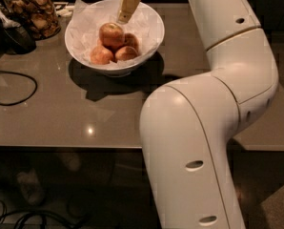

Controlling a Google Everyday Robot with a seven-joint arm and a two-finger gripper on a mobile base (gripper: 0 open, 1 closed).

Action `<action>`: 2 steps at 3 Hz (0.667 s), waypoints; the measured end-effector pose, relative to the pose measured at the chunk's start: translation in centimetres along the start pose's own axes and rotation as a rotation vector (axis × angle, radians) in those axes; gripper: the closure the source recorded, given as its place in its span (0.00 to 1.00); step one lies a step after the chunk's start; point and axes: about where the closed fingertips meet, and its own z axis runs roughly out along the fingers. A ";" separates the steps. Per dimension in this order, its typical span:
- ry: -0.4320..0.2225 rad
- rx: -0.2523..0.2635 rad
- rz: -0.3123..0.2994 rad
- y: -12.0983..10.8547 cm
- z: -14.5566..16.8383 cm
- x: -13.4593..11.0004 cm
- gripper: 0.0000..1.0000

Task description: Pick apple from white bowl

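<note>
Gripper point(126, 8) over apple bowl on a glossy grey table point(61, 113), dim room.
Near right: bulky white arm point(213, 128). Left: black cable point(18, 87). Farther: paper-lined white bowl point(114, 68) holds the apple point(112, 34), red-orange with a pale stem dimple, atop three others. Gripper just above it; opening can't be told. Snack jar point(35, 11) far left.
</note>
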 end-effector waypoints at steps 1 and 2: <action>-0.015 -0.019 0.012 0.0 1.2 -0.1 0.26; -0.030 -0.043 0.025 0.3 2.4 -0.3 0.17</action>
